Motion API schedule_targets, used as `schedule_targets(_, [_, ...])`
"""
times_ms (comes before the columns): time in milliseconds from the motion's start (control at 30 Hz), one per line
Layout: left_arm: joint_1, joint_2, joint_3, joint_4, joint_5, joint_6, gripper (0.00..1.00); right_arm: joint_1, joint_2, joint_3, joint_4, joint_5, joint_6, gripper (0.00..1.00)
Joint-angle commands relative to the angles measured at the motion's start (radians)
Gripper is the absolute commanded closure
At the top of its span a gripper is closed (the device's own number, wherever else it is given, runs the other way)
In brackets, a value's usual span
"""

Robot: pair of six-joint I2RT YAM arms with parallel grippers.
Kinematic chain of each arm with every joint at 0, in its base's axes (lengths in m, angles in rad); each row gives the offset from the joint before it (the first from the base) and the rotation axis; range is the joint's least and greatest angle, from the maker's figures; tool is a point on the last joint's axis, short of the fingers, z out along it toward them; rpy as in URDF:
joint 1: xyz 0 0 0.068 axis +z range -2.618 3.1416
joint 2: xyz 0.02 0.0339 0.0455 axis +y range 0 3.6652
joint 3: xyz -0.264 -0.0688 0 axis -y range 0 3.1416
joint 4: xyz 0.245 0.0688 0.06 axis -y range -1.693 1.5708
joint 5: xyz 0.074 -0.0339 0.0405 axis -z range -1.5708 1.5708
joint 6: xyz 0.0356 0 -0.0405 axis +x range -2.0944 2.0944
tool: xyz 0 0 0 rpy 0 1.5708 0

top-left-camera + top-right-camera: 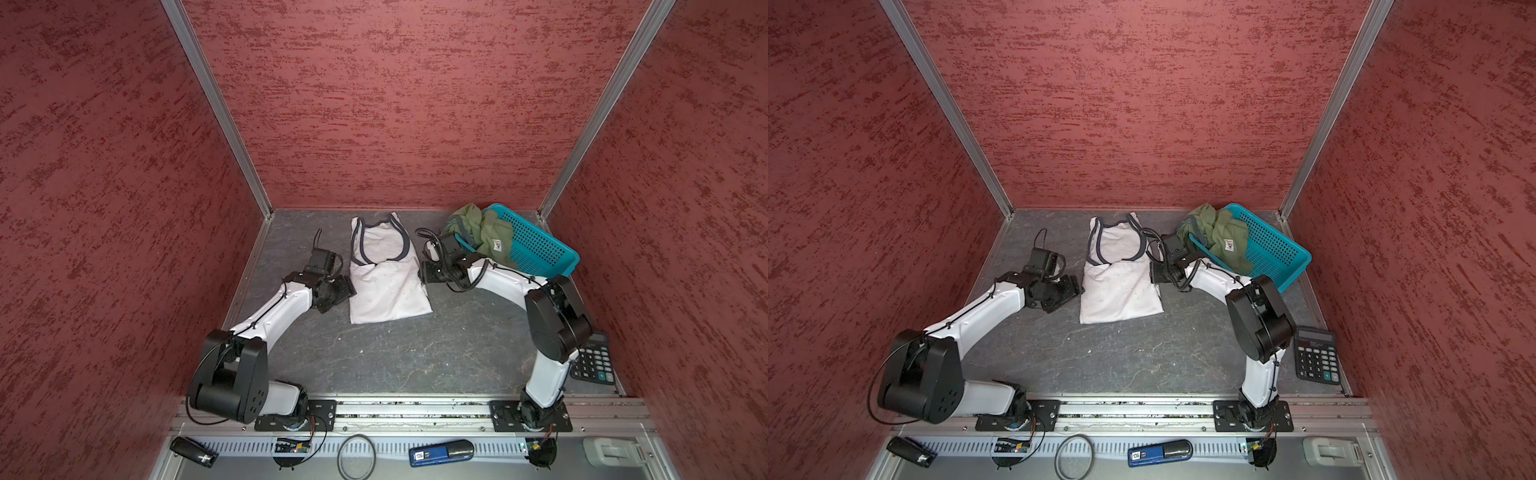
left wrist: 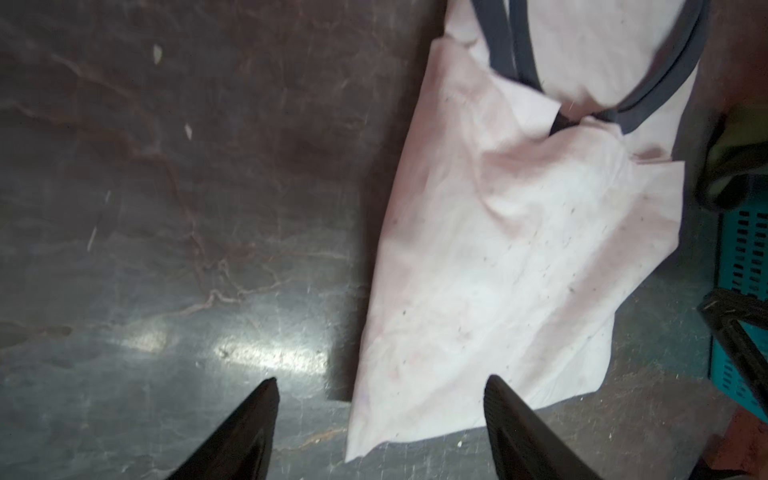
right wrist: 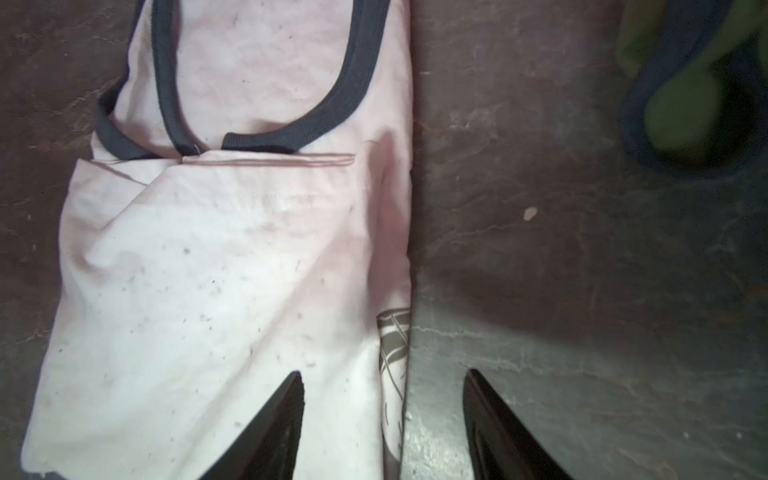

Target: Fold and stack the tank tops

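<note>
The white tank top [image 1: 386, 286] [image 1: 1119, 286] lies flat on the dark table, its lower part folded up to just below the dark-trimmed straps. My left gripper [image 2: 382, 380] is open just above the table at the shirt's left edge [image 2: 519, 249], holding nothing. My right gripper [image 3: 383, 371] is open over the shirt's right edge [image 3: 232, 270], one finger above the cloth and one above bare table. In both top views the grippers [image 1: 343, 291] [image 1: 426, 274] flank the shirt. The olive green tank top [image 1: 486, 232] [image 1: 1223, 237] is bunched in the basket.
A teal mesh basket [image 1: 536, 245] [image 1: 1271, 249] sits tilted at the back right, close behind the right wrist. A black calculator [image 1: 594, 359] lies by the right wall. Red walls close three sides. A blue device [image 1: 440, 453] and small items sit below the front rail.
</note>
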Motion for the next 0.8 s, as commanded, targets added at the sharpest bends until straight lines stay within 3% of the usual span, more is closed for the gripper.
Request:
schedule_targets(0, [-0.005,-0.040,-0.068,0.063,0.047,-0.039,0.21,0.000,-0.015,-0.087,0.089,-0.076,0.067,0.43])
schedule_targets(433, [-0.031,0.063,-0.115,0.130,0.068,-0.081,0.34,0.057,-0.035,-0.212,0.132,-0.097,0.129,0.66])
schedule_targets(600, [-0.036,0.096,-0.121,0.125,0.038,-0.097,0.46,0.075,-0.078,-0.240,0.121,-0.060,0.137,0.83])
schedule_targets(767, [-0.037,0.146,-0.123,0.106,-0.010,-0.116,0.62,0.083,-0.154,-0.290,0.096,0.009,0.145,0.91])
